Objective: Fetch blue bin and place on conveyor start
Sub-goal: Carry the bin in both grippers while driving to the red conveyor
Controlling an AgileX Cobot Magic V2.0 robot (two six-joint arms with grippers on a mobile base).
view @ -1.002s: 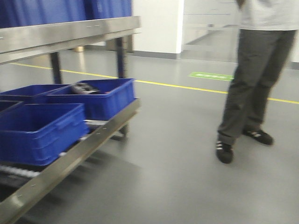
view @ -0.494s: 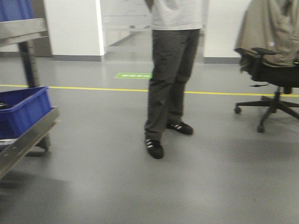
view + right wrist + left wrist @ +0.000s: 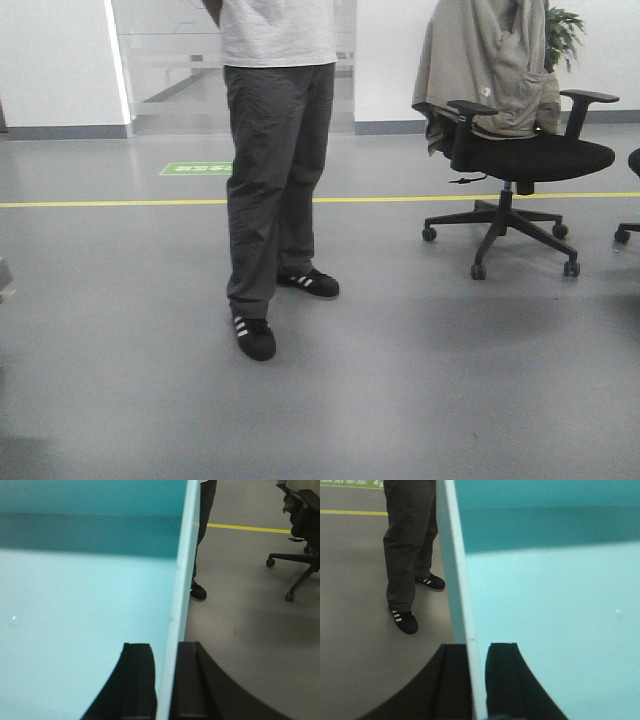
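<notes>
While clamped astride opposite walls of the blue bin (image 3: 545, 630) with left gripper (image 3: 476, 655) and right gripper (image 3: 165, 652), hold it level between them toward a conveyor start not in view

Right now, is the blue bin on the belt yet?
Not yet. Picked up: the left end effector and right end effector each pinch a wall of the blue bin. In hand: carrying it. Left: the belt isn't in view, only a person and an office chair.
</notes>
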